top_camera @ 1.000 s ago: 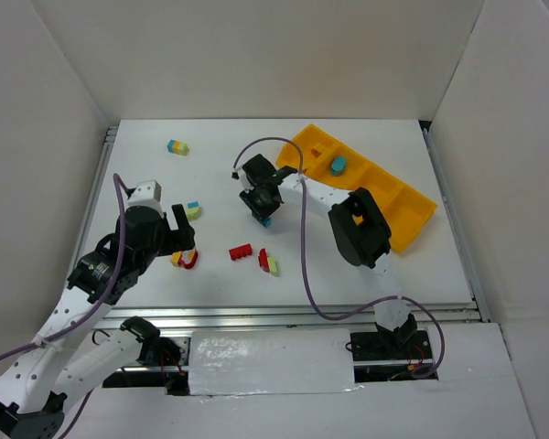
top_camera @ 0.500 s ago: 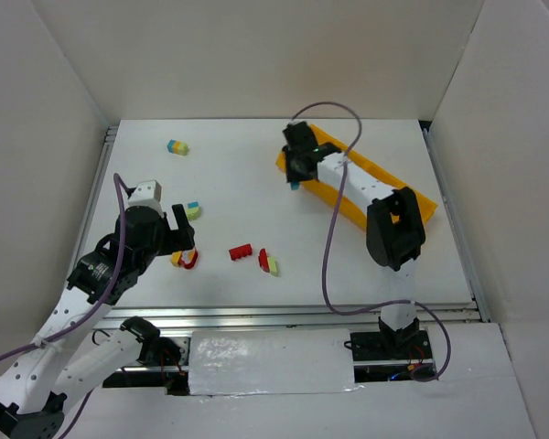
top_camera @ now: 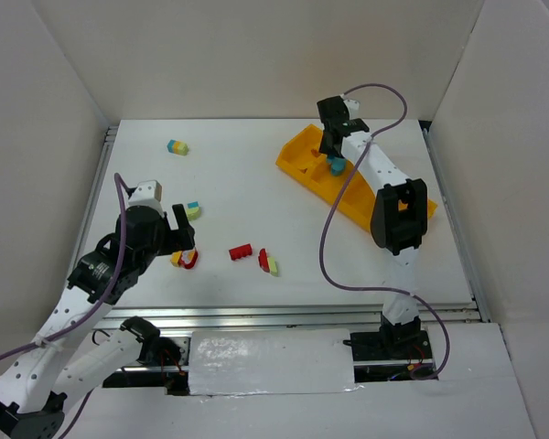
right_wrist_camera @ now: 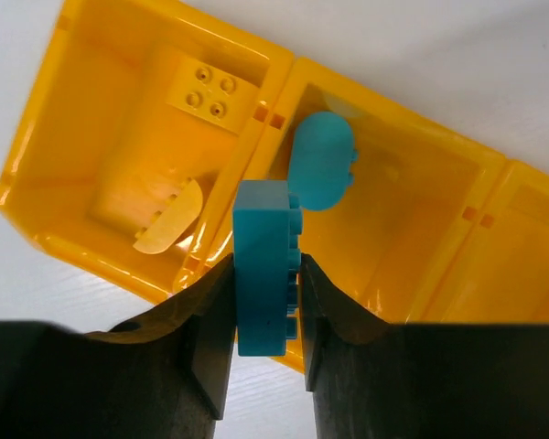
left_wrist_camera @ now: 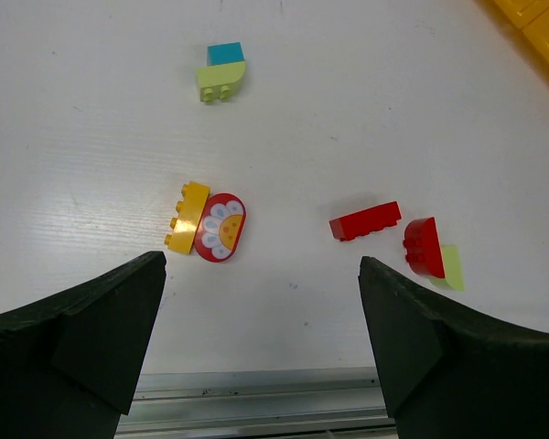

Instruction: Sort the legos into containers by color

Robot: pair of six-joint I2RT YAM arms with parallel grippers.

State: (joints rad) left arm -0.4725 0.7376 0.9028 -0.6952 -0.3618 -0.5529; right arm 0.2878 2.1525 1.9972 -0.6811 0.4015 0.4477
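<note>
My right gripper is shut on a teal brick and holds it over the wall between the first two compartments of the orange-yellow tray. The second compartment holds a rounded teal piece. The end compartment holds a yellow brick and a pale yellow curved piece. My left gripper is open and empty above a yellow-and-red clump. A red brick and a red-and-green clump lie to its right.
A teal-and-green clump lies beyond my left gripper. Another teal-yellow-green clump lies far left at the back. White walls enclose the table, with a metal rail at the near edge.
My right arm has carried the teal brick from the table's middle up and right to over the tray. The left arm has not moved.
</note>
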